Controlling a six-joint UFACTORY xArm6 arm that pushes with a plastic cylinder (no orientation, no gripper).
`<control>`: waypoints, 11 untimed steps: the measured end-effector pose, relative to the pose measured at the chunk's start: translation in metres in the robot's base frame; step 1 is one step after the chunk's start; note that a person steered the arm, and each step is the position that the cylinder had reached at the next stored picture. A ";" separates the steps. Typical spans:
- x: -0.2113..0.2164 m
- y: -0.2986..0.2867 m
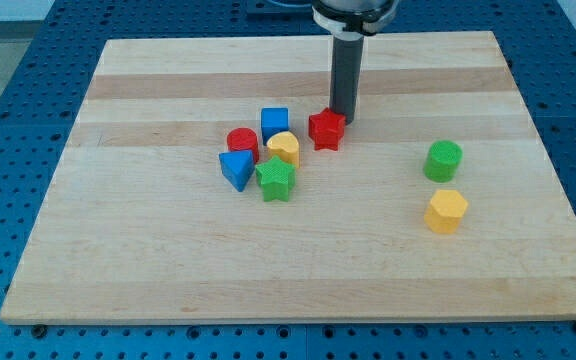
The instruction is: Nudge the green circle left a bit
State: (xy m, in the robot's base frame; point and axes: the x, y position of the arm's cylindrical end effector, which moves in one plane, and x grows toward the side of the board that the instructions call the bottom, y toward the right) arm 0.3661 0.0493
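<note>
camera view: no jaws, just my tip [343, 119] touching the red star [326, 130], far from green circle [443, 160]

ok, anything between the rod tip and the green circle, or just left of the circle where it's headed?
Nothing visible. My tip sits beside the red star block, with bare wooden board from there to the green circle block. Its left is clear; the yellow hexagon block lies below it.
</note>
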 end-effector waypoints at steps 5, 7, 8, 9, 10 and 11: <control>0.000 0.201; 0.065 0.296; 0.081 0.274; 0.081 0.229; 0.081 0.195; 0.081 0.165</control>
